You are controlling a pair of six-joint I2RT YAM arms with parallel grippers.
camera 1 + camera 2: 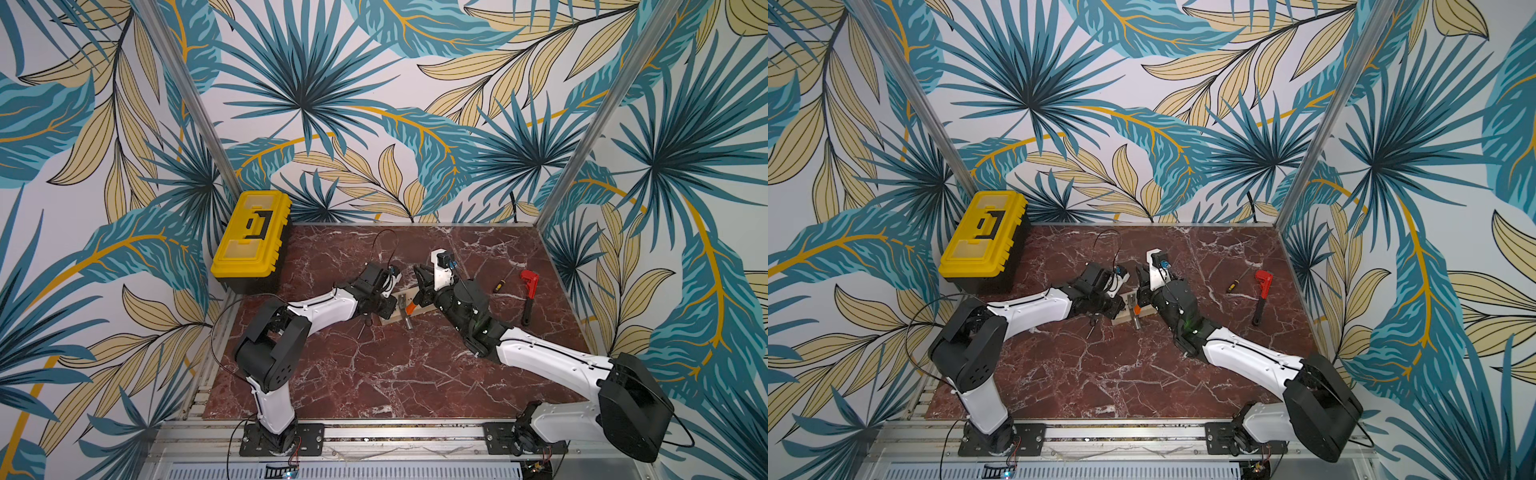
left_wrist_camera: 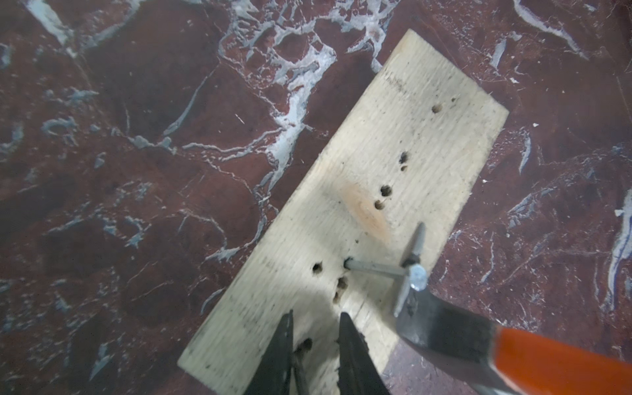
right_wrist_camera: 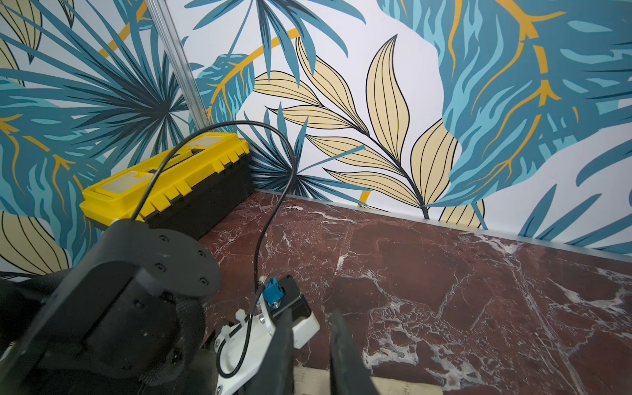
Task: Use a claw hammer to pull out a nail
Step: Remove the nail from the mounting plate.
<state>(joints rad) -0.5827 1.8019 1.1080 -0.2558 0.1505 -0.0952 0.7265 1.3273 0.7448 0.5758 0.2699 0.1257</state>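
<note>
Left hand [image 2: 317,316], parted, over holed board [image 2: 393,136] on red-marble counter [image 2: 136,136]; beside it right hand [image 3: 310,318] clamps claw hammer [image 2: 444,331]; leafy walls [image 3: 376,102].

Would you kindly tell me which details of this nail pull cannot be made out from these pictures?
- Lower handle of the claw hammer: cut off by the left wrist view's edge, under the right gripper in both top views.
- How deep the nail sits: hidden inside the board.
- Nail in both top views: too small.
</note>
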